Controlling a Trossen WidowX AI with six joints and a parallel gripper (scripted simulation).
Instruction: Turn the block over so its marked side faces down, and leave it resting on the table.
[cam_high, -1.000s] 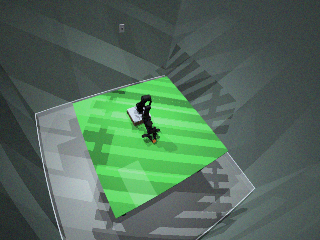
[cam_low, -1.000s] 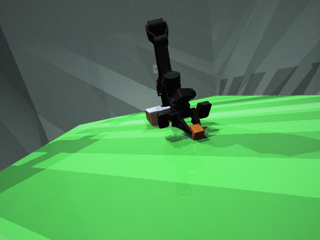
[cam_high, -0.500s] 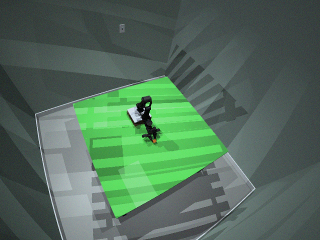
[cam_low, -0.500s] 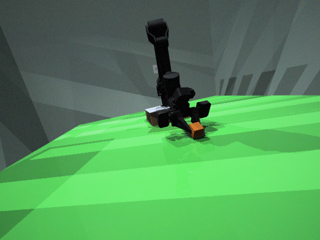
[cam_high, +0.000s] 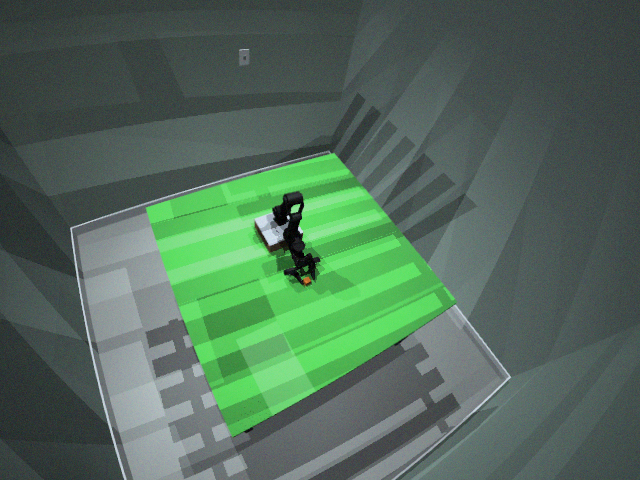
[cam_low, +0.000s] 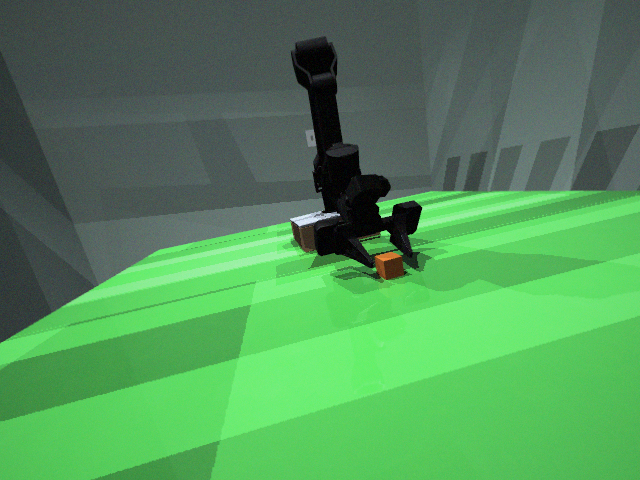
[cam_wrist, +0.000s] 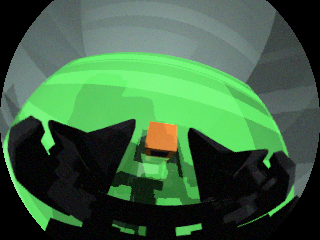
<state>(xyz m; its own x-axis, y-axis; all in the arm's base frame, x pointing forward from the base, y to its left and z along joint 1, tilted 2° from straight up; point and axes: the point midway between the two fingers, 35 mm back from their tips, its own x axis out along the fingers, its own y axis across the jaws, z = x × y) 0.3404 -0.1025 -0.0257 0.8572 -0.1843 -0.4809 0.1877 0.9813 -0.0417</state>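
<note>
The small orange block (cam_high: 306, 281) (cam_low: 389, 266) (cam_wrist: 162, 136) sits on the green table (cam_high: 268, 330) (cam_low: 310, 387) (cam_wrist: 200, 80). Its visible upper and outer faces are plain orange. In the wrist view its dark mark shows as a narrow strip on the lower face turned toward the gripper; the underside is hidden. My black gripper (cam_high: 308, 280) (cam_low: 391, 260) (cam_wrist: 162, 125) is open, low over the table. Its fingertips stand on either side of the block, with a gap on both sides in the wrist view.
The arm's base stands on a white-topped brown slab (cam_high: 268, 232) (cam_low: 303, 236) behind the gripper. Light and dark shadow bands cross the table and walls. The table's front edge (cam_high: 343, 376) lies well beyond the block in the top view.
</note>
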